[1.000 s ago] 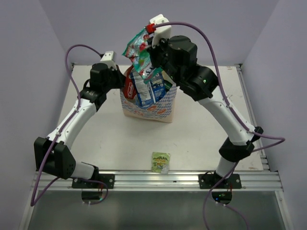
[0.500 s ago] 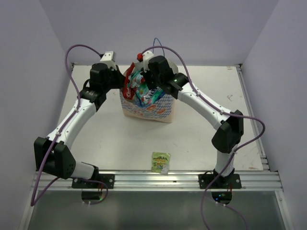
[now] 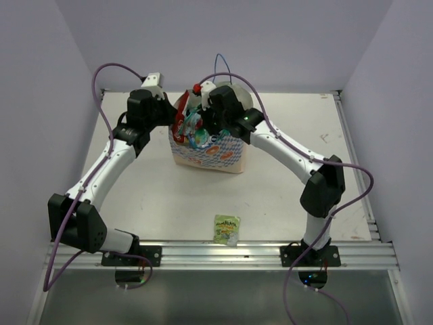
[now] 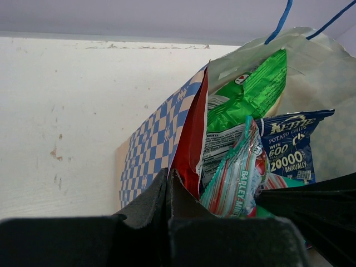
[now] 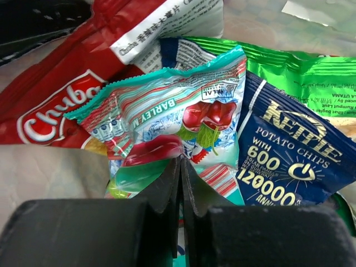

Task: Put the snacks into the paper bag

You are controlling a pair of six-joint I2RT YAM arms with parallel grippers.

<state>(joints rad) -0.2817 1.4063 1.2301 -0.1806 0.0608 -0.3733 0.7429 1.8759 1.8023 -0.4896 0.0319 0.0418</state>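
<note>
The paper bag point(image 3: 218, 160) stands upright at the table's back middle, its checkered wall point(image 4: 149, 150) close in the left wrist view. Inside it show a red packet point(image 5: 58, 108), a green-white chip bag point(image 4: 250, 92), a dark blue packet point(image 5: 283, 161) and the colourful candy packet point(image 5: 167, 111). My right gripper point(image 5: 181, 160) is down in the bag's mouth, starting to open at the candy packet's lower edge. At the bag's left rim my left gripper point(image 4: 168, 173) is shut on the paper edge. A tiny yellow-green sachet point(image 3: 226, 229) lies alone near the front edge.
Thin blue string handles point(image 3: 220, 65) stick up behind the bag. A metal rail point(image 3: 223, 252) runs along the table's front edge, just below the sachet. Purple walls close in the table on the left, the back and the right.
My right arm has come down from high above the bag, carrying the candy packet into the bag's mouth. The left arm, the bag and the sachet have stayed put.
</note>
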